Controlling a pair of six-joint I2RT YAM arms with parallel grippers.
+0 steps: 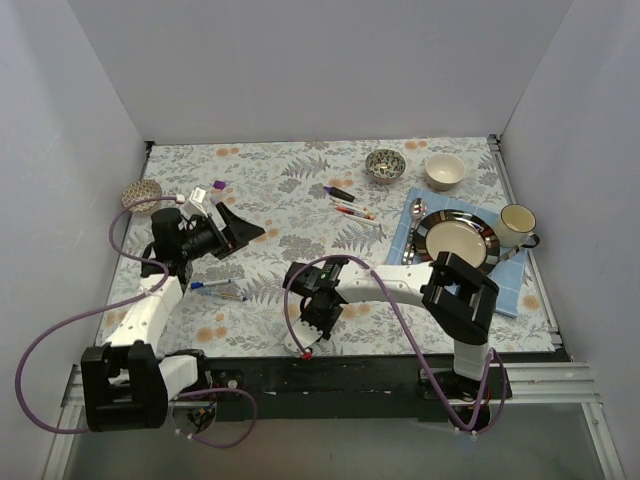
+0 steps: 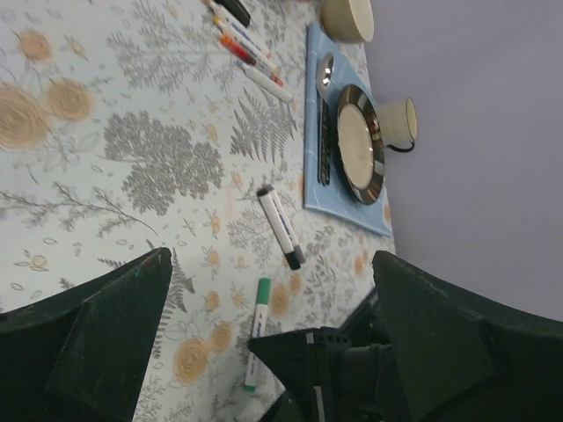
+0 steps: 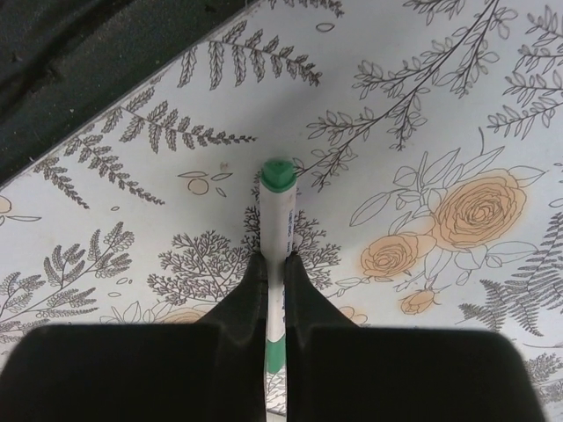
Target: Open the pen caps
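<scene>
The small green plastic cap (image 3: 278,175) is judged light, rigid and slick, probably seated by friction. It is best pinched across its sides while the thin white pen barrel (image 3: 275,220) is braced behind it. It is seen end-on, round and slightly blurred, and is carried beyond the tips of the right gripper (image 3: 274,259). That gripper's fingers are clamped on the barrel, over the floral tablecloth (image 3: 440,105) near the table's front edge. The left gripper (image 2: 271,264) is spread wide, with nothing held.

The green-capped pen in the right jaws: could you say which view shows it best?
Right wrist: the green-capped pen sits centred and close between the jaws, cap in full sight. Top external shows only a white sliver; left wrist shows it small and low.
</scene>
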